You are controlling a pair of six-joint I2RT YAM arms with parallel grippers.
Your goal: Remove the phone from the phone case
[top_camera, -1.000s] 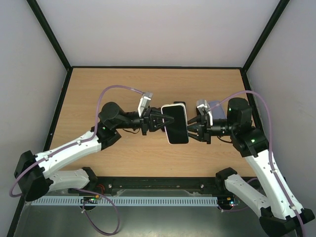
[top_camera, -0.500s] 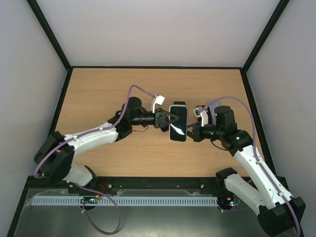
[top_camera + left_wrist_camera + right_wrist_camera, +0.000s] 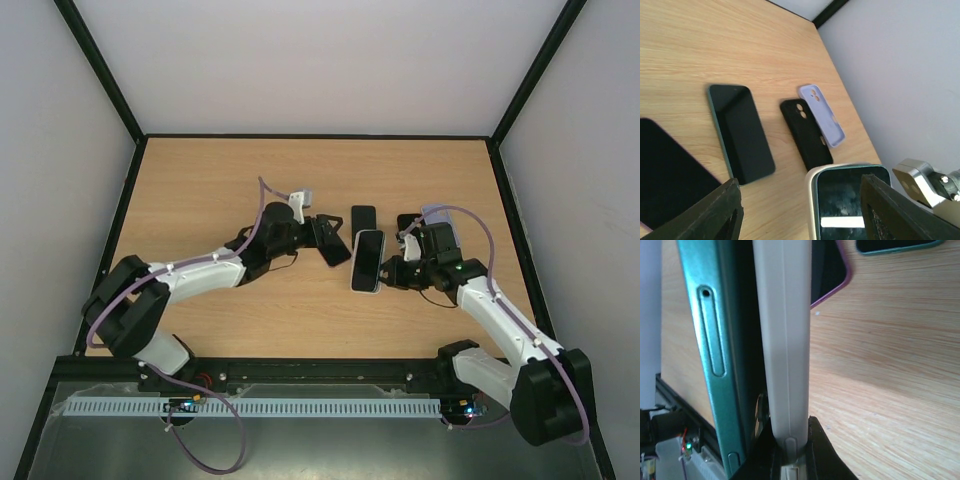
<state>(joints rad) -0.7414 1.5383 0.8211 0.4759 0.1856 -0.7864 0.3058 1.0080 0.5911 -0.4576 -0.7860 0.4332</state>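
Showing right gripper point(image 3: 388, 272) clamped on the phone case point(image 3: 784, 340) rim and left gripper point(image 3: 337, 243) spread wide beside the phone point(image 3: 367, 258).

A light wood-grain worktop point(image 3: 200, 180) is enclosed on three sides by plain pale walls point(image 3: 320, 60), joined by black frame bars point(image 3: 100, 68). A white perforated strip point(image 3: 250, 408) is fixed along the near edge.
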